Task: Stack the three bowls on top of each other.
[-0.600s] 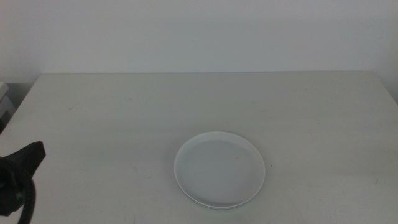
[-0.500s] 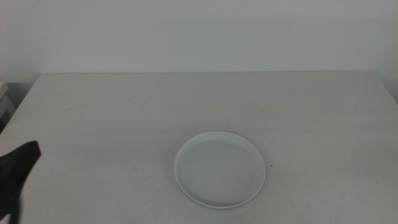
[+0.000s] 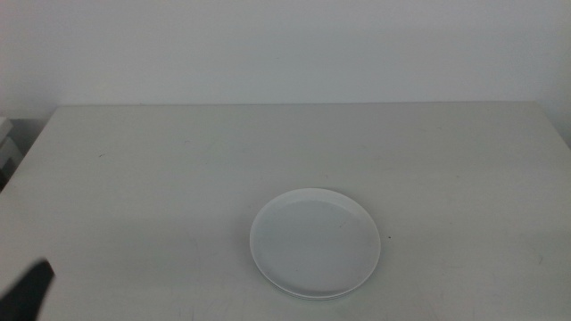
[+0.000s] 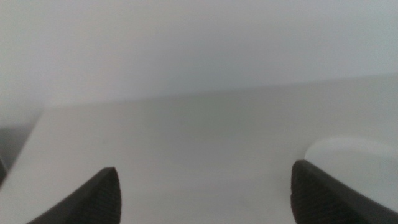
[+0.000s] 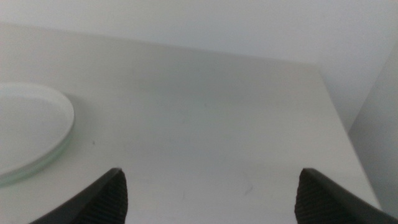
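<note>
A pale bench (image 3: 178, 178) filled most of the middle view, meeting a plain white wall (image 3: 285, 45) along the top. The stacked bowls (image 3: 315, 242), white uppermost with a second rim just showing beneath, sat lower centre, slightly right. The left pincer (image 4: 205, 193) was released and empty, a dark tip at the bottom left corner, well apart from the bowls. The right pincer (image 5: 211, 193) also stood released, bowls off to its side.
</note>
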You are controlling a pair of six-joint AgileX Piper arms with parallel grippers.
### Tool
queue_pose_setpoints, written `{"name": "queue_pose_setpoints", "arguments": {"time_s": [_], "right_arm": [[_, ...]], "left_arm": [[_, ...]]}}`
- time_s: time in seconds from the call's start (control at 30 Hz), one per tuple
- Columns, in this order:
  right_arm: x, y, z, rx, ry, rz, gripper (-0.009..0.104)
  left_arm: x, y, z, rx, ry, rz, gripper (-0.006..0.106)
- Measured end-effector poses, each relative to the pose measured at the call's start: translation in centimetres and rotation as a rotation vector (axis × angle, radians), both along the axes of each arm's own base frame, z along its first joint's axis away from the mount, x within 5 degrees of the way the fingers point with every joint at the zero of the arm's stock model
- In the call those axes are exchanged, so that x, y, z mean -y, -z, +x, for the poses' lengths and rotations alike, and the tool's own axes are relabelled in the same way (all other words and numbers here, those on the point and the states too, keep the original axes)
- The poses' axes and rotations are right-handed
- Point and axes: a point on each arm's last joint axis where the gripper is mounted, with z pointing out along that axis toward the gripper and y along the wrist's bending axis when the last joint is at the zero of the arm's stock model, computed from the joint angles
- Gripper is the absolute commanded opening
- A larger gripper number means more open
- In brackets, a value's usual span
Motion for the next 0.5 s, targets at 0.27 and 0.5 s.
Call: {"name": "queue_pose_setpoints", "arguments": {"time_s": [0.27, 0.5], "right_arm": [[0.0, 3.3, 0.6, -0.029, 0.002, -0.001, 0.075], [0.0, 5.7, 0.8, -0.077, 0.003, -0.004, 0.075]], "left_arm": [[0.0, 7.2, 0.2, -0.139, 0.0, 0.021, 0.105], [0.0, 8.0, 0.2, -0.166, 0.001, 0.027, 0.105]]}}
